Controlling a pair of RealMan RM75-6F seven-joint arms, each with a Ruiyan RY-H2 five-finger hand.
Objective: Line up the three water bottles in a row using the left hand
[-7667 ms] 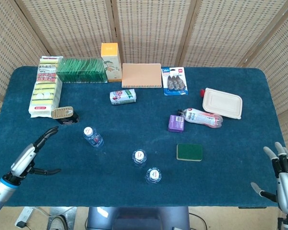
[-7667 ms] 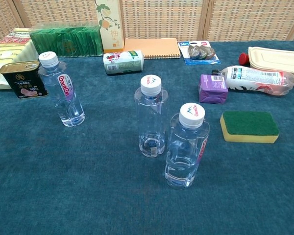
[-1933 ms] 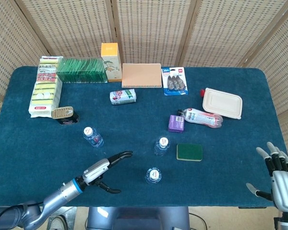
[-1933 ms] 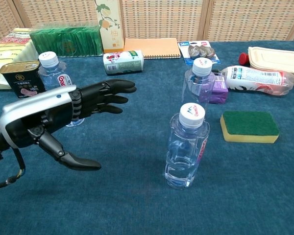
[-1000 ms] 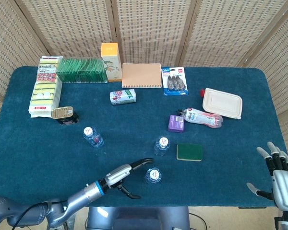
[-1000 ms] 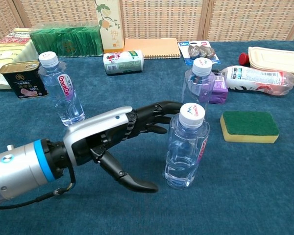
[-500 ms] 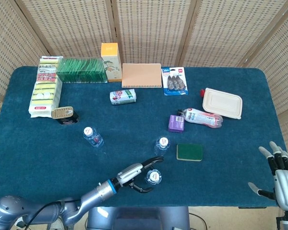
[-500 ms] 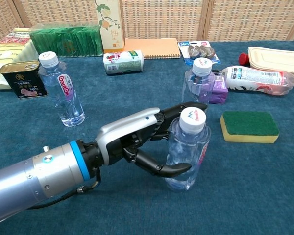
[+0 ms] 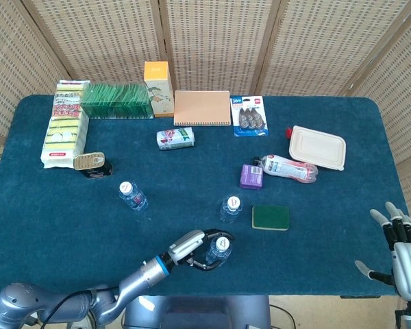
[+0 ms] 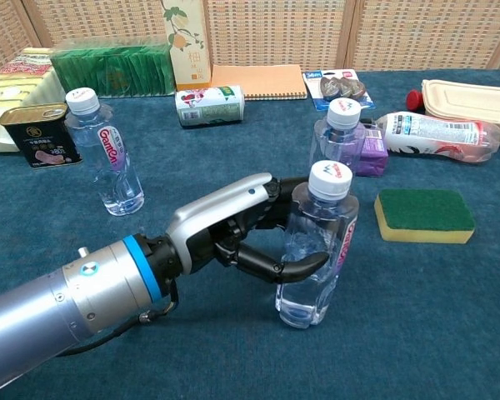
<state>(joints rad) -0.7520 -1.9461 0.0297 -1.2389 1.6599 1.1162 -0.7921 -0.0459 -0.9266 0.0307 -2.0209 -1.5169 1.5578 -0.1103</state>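
Brightness: both views are evenly and brightly lit, colours clear, no dim corners.
Light source: soft and diffuse, seemingly from overhead; no lamp shows.
Shadows: faint and short; a soft dark patch lies on the blue tablecloth [image 10: 450, 333] under the left hand [image 10: 242, 229] and at the base of the near bottle [image 10: 315, 246].
Glare: small bright highlights on the silver forearm [image 10: 58, 321] and on the clear plastic of the near bottle; white caps near clipping.
Focus: head view sharp across the table; chest view sharp at mid-distance, the forearm at the lower left edge slightly soft.
Distortion: mild wide-angle bending at the head view's edges; the wicker screen [image 9: 219, 41] leans outward.
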